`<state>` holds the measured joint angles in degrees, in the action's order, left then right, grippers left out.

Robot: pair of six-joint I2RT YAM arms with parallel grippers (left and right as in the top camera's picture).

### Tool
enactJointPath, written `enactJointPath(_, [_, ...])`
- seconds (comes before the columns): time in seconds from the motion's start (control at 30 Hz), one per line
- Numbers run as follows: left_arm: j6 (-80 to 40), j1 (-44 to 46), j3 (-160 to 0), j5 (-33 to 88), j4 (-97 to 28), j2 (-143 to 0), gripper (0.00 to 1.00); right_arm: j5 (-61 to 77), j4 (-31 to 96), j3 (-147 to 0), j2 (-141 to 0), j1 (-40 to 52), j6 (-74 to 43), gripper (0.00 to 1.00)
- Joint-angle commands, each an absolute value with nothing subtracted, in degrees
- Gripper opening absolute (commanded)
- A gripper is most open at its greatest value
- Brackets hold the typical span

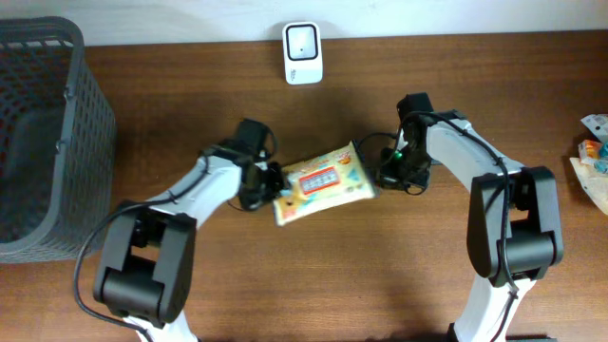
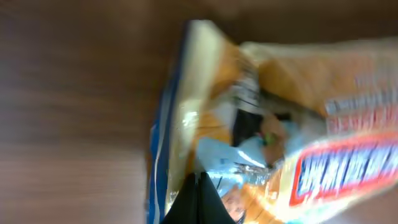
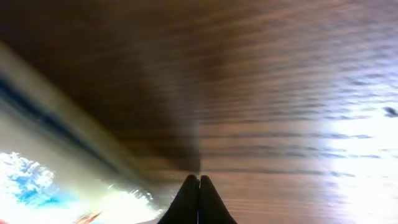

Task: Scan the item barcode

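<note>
At the middle of the table (image 1: 313, 275) is the packet (image 1: 323, 182), a yellow-orange pouch with a red and blue label on its upper face, tilted so that its right end sits a little farther than its left. It is between the two arms.

The left gripper (image 1: 269, 180) is at the packet's left end. In the left wrist view its jaws are closed, the dark fingertips (image 2: 200, 186) pressed together into one point, with the packet (image 2: 273, 130) filling the right part of the frame just beyond them. The tips overlap the crinkled foil, but whether any film is pinched between them cannot be told. The view is blurred, and the printing cannot be read.

The right gripper (image 1: 385, 174) is just beside the packet's right end. In the right wrist view its jaws are closed too, the fingertips (image 3: 199, 190) meeting with nothing between them, low over bare wood. A blurred pale and blue edge of the packet (image 3: 43, 168) shows to the left of them.

At the far edge, straight beyond the packet and well apart from it, stands a white scanner (image 1: 303, 52). A grey mesh basket (image 1: 81, 142) sits at the left side of the table. A few wrapped items (image 1: 594, 157) lie at the right edge, well apart from both arms.
</note>
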<state>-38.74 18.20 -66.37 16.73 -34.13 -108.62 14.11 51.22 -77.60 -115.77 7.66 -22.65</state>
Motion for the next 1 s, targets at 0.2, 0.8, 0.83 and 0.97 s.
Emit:
enactJointPath(0.2, [-30.94,15.99,-87.33,6.94,-50.11,-109.91,0.00,15.55,60.20,-85.54,-111.63,10.70,-23.16,0.04])
enactJointPath(0.8, [-31.20,17.80,-86.98,5.26,-54.13,-124.62,0.00,15.53,51.42,-85.38,-124.03,20.14,-27.11,0.04])
enactJointPath(0.83, [-31.22,17.69,-87.02,3.14,-54.70,-124.60,0.00,13.10,52.10,-85.38,-124.05,19.77,-27.14,0.04])
enactJointPath(0.97, [-31.22,17.28,-88.03,-4.45,-56.29,-123.31,0.00,5.19,56.47,-87.77,-123.79,18.28,-27.75,0.04])
